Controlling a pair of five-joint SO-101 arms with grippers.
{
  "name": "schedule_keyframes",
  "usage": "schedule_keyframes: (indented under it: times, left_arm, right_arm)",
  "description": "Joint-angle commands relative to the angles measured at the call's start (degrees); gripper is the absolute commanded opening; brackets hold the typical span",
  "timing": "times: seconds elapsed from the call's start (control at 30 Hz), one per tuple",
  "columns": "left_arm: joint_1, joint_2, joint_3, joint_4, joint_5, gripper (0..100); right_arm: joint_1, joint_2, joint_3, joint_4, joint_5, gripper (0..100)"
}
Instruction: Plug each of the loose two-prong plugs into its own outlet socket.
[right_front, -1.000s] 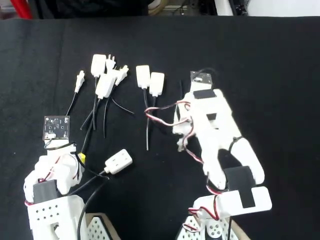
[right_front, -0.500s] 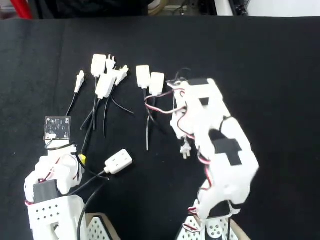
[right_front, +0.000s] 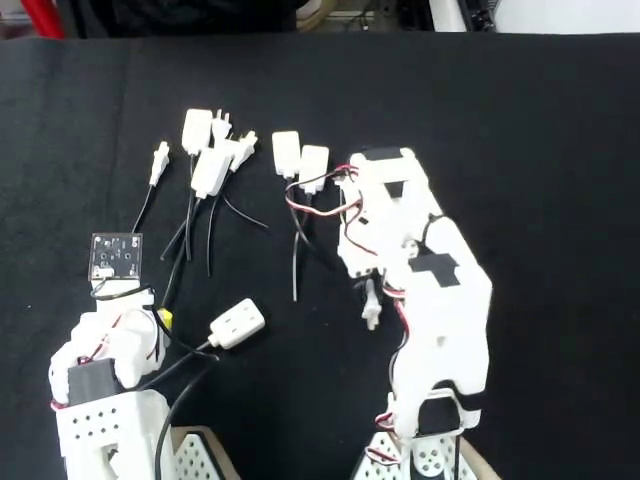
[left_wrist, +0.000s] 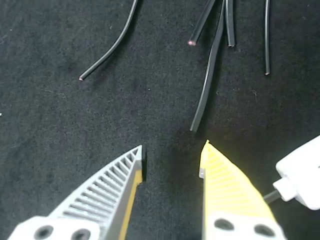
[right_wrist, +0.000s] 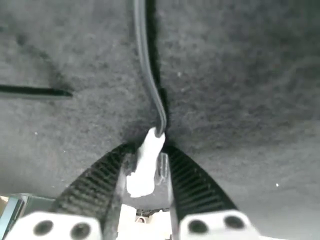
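Observation:
My right gripper is shut on a small white two-prong plug, whose black cord trails away over the black cloth. From above, this plug pokes out under the right arm near the table's middle. My left gripper stands open above bare cloth, with a white outlet socket just beside its yellow finger. That socket lies to the right of the left arm. More white sockets and loose plugs lie in a group at the back left.
Several loose black cords fan out from the back group toward the left arm; their cut ends lie just ahead of the left gripper. The black cloth to the right of the right arm is free.
The right arm has folded in and its wrist has swung left, carrying the held plug slightly toward the near edge. The left arm has kept still.

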Motion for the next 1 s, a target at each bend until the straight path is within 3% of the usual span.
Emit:
schedule_keyframes:
  times: [0.0, 0.6, 0.97]
  left_arm:
    - [0.7, -0.4, -0.4, -1.0, -0.5, 20]
    - [0.7, -0.4, -0.4, -1.0, -0.5, 20]
    - [0.7, -0.4, -0.7, -1.0, -0.5, 20]
  right_arm:
    - [-1.3, 3.7, -1.3, 0.2, -0.5, 4.9]
    - [-1.2, 0.5, -2.8, 0.8, -1.6, 1.5]
    - [-0.9, -37.4, 10.2, -0.4, 0.1, 1.5]
